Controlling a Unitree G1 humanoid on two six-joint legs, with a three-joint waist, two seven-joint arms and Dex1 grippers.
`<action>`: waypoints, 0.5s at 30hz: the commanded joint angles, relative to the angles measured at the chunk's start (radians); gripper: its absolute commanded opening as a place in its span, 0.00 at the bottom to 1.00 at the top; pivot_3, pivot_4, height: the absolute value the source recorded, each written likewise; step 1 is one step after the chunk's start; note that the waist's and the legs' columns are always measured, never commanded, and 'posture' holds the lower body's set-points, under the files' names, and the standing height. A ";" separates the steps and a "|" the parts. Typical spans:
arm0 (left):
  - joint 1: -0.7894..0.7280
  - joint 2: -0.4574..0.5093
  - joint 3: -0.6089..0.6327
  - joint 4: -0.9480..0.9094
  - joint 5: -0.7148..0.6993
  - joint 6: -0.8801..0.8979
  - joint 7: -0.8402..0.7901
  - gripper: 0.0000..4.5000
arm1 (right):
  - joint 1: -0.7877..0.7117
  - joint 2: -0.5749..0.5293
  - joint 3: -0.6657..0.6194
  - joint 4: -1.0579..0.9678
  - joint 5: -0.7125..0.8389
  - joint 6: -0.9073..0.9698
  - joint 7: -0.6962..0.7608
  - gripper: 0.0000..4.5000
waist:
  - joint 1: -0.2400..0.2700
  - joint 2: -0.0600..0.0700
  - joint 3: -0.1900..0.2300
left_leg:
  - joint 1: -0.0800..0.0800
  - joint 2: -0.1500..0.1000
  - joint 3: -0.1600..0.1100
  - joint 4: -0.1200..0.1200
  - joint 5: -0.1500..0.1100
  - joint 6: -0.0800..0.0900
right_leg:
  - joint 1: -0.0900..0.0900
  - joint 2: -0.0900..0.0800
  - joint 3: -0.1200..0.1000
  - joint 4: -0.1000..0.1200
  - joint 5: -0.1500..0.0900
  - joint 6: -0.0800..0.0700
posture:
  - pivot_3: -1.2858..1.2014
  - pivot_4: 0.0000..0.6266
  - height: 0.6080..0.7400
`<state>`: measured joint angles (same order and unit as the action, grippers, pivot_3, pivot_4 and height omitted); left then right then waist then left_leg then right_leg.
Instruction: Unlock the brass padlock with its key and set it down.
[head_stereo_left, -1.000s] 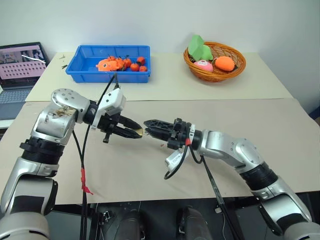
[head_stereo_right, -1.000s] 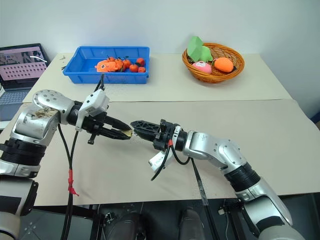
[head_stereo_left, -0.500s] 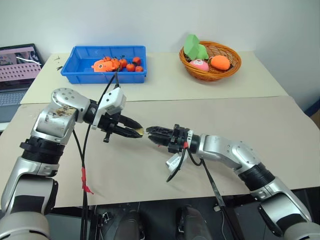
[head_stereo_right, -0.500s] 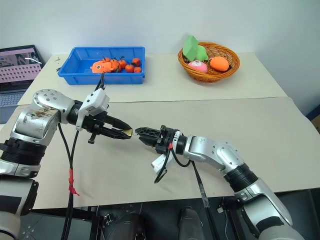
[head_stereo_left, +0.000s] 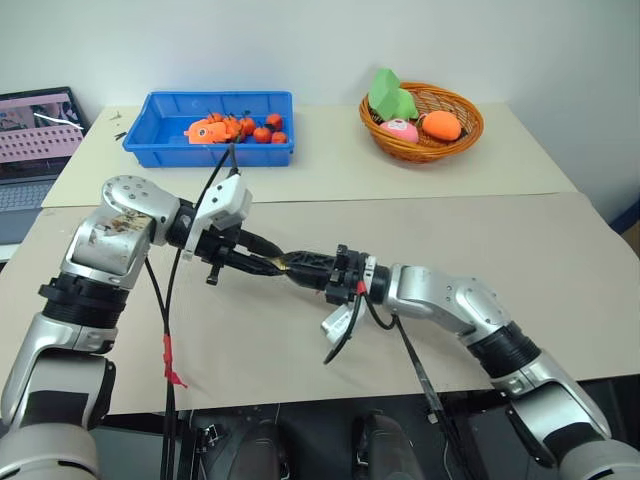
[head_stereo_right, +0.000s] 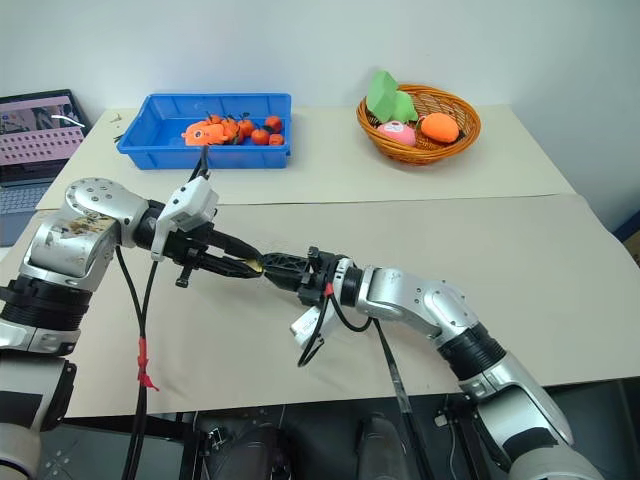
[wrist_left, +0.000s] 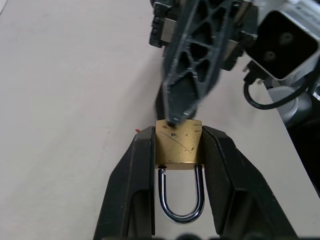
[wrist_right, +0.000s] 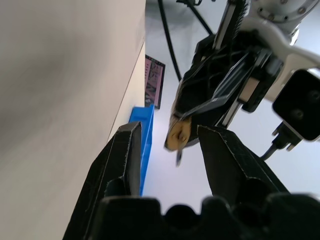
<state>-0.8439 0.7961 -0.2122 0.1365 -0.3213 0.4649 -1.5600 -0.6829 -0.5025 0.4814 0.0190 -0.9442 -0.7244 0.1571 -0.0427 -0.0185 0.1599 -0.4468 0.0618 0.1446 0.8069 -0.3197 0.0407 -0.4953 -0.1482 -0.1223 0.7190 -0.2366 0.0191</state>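
Robot lab, paper-covered table, laptop, blue bin and basket of toy food

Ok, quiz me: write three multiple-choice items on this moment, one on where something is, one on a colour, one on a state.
1. Where is the brass padlock? A lying loose; B between the left pincer's fingers; C hung on a hook.
2. What colour is the bin with the small fruit? A red; B blue; C green.
3. The shackle is: A shut; B swung open; C missing.

Key: B, the fingers clamp its two sides; B, its walls are blue; A, both legs of the shackle enter the body.
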 joint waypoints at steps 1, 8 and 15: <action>-0.013 0.009 0.035 -0.035 -0.024 0.008 0.002 0.18 | -0.011 0.000 -0.025 -0.047 0.032 0.011 0.017 0.50 | 0.000 0.000 0.000 | 0.000 0.000 0.000 0.000 0.000 0.000 | 0.000 0.000 0.000 0.000 0.000 0.000 | 0.52 0.24 0.52; -0.015 0.007 0.034 -0.035 -0.025 0.008 0.000 0.18 | -0.006 -0.005 -0.031 -0.027 0.036 0.012 0.019 0.50 | 0.000 0.000 0.000 | 0.000 0.000 0.000 0.000 0.000 0.000 | 0.000 0.000 0.000 0.000 0.000 0.000 | 0.52 0.24 0.52; -0.019 0.007 0.031 -0.032 -0.024 0.009 -0.003 0.18 | -0.015 -0.023 -0.035 0.013 0.026 0.011 -0.001 0.50 | 0.000 0.000 0.000 | 0.000 0.000 0.000 0.000 0.000 0.000 | 0.000 0.000 0.000 0.000 0.000 0.000 | 0.52 0.24 0.52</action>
<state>-0.8440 0.7958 -0.2123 0.1316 -0.3235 0.4668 -1.5612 -0.6828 -0.5226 0.4784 0.0448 -0.9347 -0.7229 0.1726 -0.0426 -0.0185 0.1599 -0.4467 0.0620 0.1447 0.8069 -0.3197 0.0407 -0.4953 -0.1482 -0.1223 0.7192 -0.2366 0.0191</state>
